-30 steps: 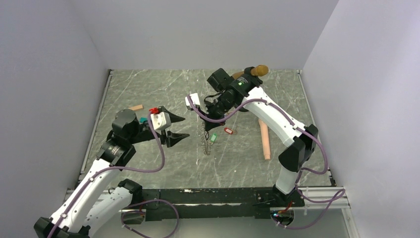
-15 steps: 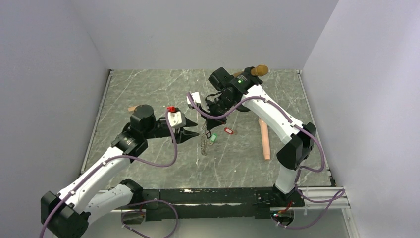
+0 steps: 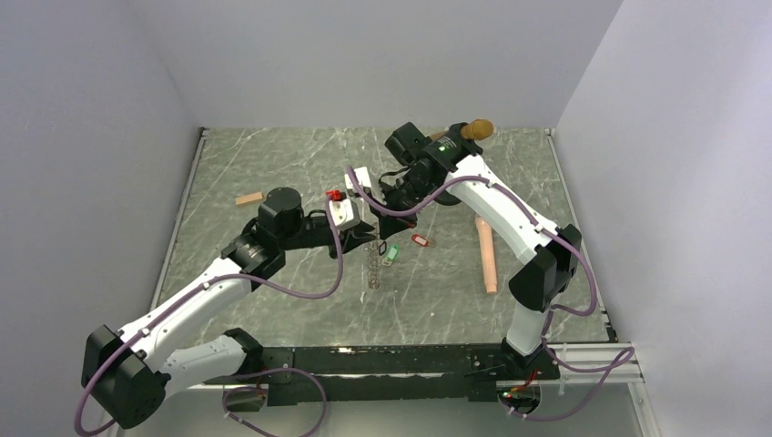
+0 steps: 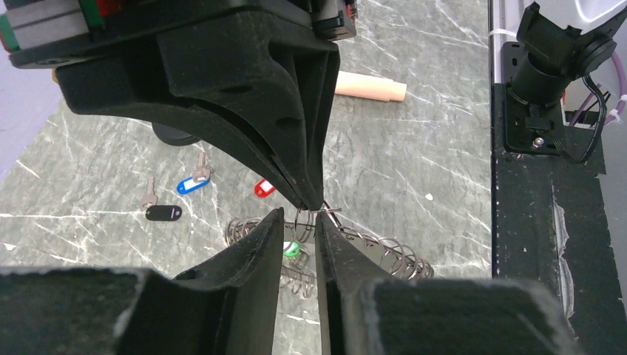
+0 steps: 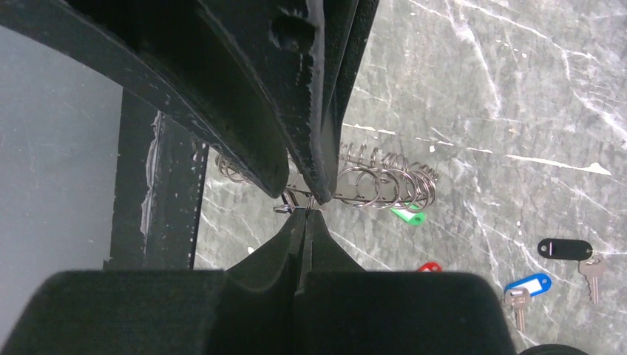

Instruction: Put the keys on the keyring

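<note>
The keyring (image 3: 373,266), a dark ring of coiled wire loops, hangs down from my right gripper (image 3: 378,214), which is shut on its upper end. In the right wrist view the shut jaws (image 5: 306,214) pinch the wire, with the keyring (image 5: 381,181) beyond them. My left gripper (image 4: 299,216) is level with that spot. Its jaws stand a narrow gap apart, with a small wire loop of the keyring (image 4: 388,251) between them. On the table lie keys with green (image 3: 391,253), red (image 3: 419,239), blue (image 4: 192,183) and black (image 4: 163,212) tags.
A pale wooden rod (image 3: 488,255) lies on the right of the table. A tan block (image 3: 249,198) sits at the left. A microphone with a tan head (image 3: 475,130) stands at the back. The black front rail (image 4: 540,222) runs along the near edge.
My left arm has swung right and forward to the hanging keyring, and its jaws have narrowed from wide apart to a small gap. The right gripper has kept its hold.
</note>
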### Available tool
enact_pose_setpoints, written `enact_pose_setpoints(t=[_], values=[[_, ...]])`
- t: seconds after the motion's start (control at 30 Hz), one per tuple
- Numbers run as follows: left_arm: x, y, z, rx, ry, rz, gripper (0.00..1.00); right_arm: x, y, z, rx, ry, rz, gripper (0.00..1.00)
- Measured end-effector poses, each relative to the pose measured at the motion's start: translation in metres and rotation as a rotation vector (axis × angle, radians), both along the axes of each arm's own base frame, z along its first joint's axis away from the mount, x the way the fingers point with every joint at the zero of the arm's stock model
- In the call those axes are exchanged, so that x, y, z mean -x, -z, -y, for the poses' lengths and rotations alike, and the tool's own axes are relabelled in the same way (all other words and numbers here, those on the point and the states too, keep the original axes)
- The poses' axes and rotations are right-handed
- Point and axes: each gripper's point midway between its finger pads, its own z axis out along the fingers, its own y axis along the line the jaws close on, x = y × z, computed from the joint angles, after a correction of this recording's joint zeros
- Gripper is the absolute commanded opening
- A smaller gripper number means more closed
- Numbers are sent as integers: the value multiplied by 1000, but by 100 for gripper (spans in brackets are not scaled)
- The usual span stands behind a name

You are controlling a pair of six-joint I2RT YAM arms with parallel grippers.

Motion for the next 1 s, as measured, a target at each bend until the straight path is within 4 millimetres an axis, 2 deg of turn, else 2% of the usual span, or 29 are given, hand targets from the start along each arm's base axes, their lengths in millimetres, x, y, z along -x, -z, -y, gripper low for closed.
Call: enact_pose_setpoints(t=[0.2, 0.53, 0.6, 0.7, 0.83, 0.93, 1.0], values=[[-3, 4, 5, -17, -6, -3, 20, 0, -1, 1, -5, 1, -7, 0], [-4, 7, 7, -33, -16, 10, 17, -1, -2, 2, -17, 3, -17, 0], [-4, 8, 6, -38, -16, 6, 12, -1, -2, 2, -19, 2, -18, 0], [-5, 7, 7, -45, -19, 2, 0, 0, -2, 2, -19, 0, -22, 0], [-6, 8, 8, -59, -16, -2, 1, 1, -2, 2, -17, 1, -26, 0], [-7, 7, 9, -70, -17, -5, 12, 0, -2, 3, -17, 3, -26, 0], [-8, 8, 9, -76, -20, -9, 15, 0, -2, 3, -18, 4, -25, 0]])
